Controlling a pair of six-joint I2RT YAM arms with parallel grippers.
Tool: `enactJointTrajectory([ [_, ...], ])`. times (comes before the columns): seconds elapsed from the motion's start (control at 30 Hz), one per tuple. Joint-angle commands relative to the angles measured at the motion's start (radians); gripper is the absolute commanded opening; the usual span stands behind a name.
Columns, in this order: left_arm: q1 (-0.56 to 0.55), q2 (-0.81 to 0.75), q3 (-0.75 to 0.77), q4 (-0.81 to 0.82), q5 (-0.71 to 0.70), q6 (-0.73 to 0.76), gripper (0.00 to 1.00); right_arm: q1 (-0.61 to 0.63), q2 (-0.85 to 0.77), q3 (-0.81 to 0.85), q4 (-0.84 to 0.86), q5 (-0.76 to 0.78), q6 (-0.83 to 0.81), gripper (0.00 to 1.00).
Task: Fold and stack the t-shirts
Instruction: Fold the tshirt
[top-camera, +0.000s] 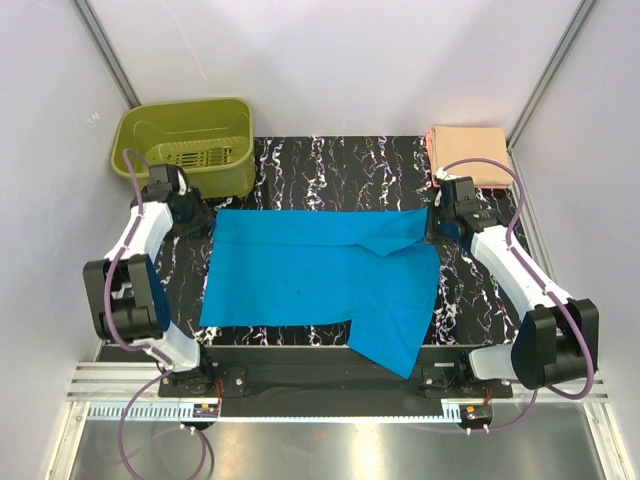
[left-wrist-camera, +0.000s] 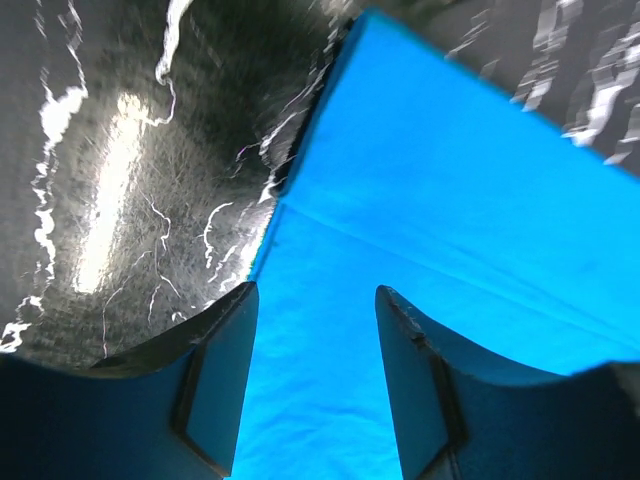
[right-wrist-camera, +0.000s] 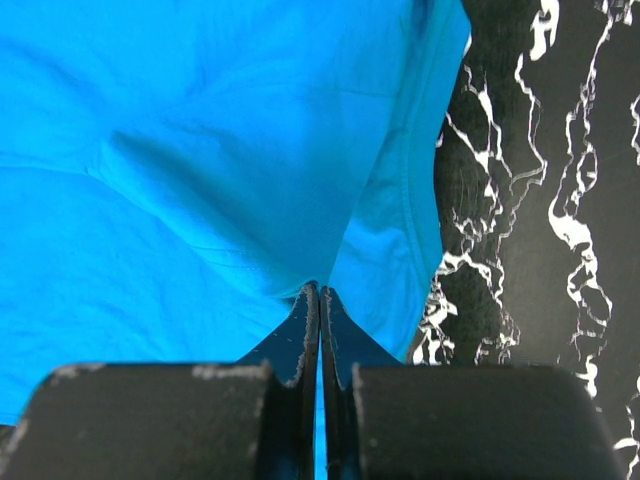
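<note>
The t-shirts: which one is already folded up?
The peach t-shirt, a compact rectangle in the far right corner. The turquoise t-shirt lies spread out, mostly unfolded.

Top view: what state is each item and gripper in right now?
blue t-shirt: spread flat, partly folded.
peach t-shirt: folded, far right corner.
basket: upright.
left gripper: open over blue t-shirt's corner.
right gripper: shut on blue t-shirt's edge.
</note>
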Motion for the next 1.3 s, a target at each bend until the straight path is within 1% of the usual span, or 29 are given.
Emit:
enactJointTrajectory([
  [0.0, -0.026, -0.072, 0.001, 0.014, -0.006, -0.023, 0.55, -0.004, -0.006, 0.027, -0.043, 0.009, 0.020, 0.00],
  [0.17, -0.104, -0.135, -0.048, 0.022, 0.003, -0.009, 0.57, -0.004, -0.011, 0.005, -0.075, -0.008, 0.062, 0.04],
  [0.2, -0.133, -0.140, -0.079, 0.029, 0.009, -0.011, 0.57, -0.004, -0.006, -0.001, -0.092, -0.047, 0.071, 0.06],
  [0.27, -0.150, -0.147, -0.102, 0.035, 0.014, -0.003, 0.54, -0.005, -0.002, -0.004, -0.119, -0.092, 0.115, 0.13],
  [0.3, -0.196, -0.146, -0.111, 0.034, 0.008, -0.002, 0.53, -0.004, -0.006, -0.015, -0.141, -0.142, 0.134, 0.17],
  [0.33, -0.210, -0.141, -0.113, 0.026, -0.009, -0.003, 0.53, -0.004, -0.012, -0.024, -0.144, -0.167, 0.169, 0.28],
  [0.37, -0.219, -0.137, -0.113, 0.028, -0.009, -0.006, 0.52, -0.002, -0.018, -0.030, -0.147, -0.184, 0.186, 0.37],
  [0.43, -0.250, -0.121, -0.098, 0.017, -0.017, 0.003, 0.52, -0.011, -0.041, -0.038, -0.146, -0.178, 0.227, 0.53],
  [0.47, -0.259, -0.099, -0.084, 0.006, -0.027, 0.009, 0.52, -0.014, -0.046, -0.036, -0.129, -0.161, 0.229, 0.63],
  [0.53, -0.270, -0.068, -0.036, -0.029, -0.043, 0.023, 0.52, -0.047, -0.022, -0.022, -0.052, -0.123, 0.234, 0.70],
  [0.57, -0.271, -0.043, -0.018, -0.037, -0.052, 0.036, 0.52, -0.071, 0.003, -0.004, -0.035, -0.117, 0.234, 0.70],
  [0.6, -0.273, -0.036, 0.016, -0.047, -0.058, 0.041, 0.52, -0.094, 0.073, 0.046, -0.009, -0.121, 0.231, 0.69],
  [0.67, -0.273, -0.017, 0.043, -0.061, -0.063, 0.055, 0.52, -0.157, 0.159, 0.109, 0.002, -0.120, 0.226, 0.64],
  [0.7, -0.273, -0.003, 0.066, -0.064, -0.064, 0.055, 0.52, -0.174, 0.240, 0.161, 0.029, -0.130, 0.218, 0.56],
  [0.77, -0.274, 0.017, 0.085, -0.069, -0.067, 0.055, 0.50, -0.197, 0.310, 0.200, 0.061, -0.165, 0.212, 0.49],
  [0.8, -0.274, 0.041, 0.099, -0.070, -0.072, 0.054, 0.49, -0.229, 0.368, 0.236, 0.092, -0.182, 0.189, 0.41],
  [0.87, -0.274, 0.064, 0.116, -0.075, -0.075, 0.047, 0.48, -0.234, 0.422, 0.304, 0.101, -0.186, 0.168, 0.42],
  [0.9, -0.274, 0.086, 0.120, -0.077, -0.077, 0.046, 0.47, -0.237, 0.467, 0.323, 0.107, -0.190, 0.148, 0.43],
  [0.93, -0.274, 0.092, 0.122, -0.078, -0.072, 0.043, 0.46, -0.238, 0.483, 0.338, 0.112, -0.190, 0.146, 0.48],
  [1.03, -0.274, 0.107, 0.123, -0.074, -0.074, 0.032, 0.46, -0.255, 0.541, 0.384, 0.127, -0.198, 0.149, 0.51],
  [1.13, -0.274, 0.132, 0.129, -0.072, -0.095, 0.027, 0.46, -0.260, 0.587, 0.422, 0.141, -0.247, 0.154, 0.52],
  [1.27, -0.274, 0.185, 0.174, -0.089, -0.121, 0.034, 0.47, -0.261, 0.653, 0.459, 0.155, -0.314, 0.178, 0.52],
])
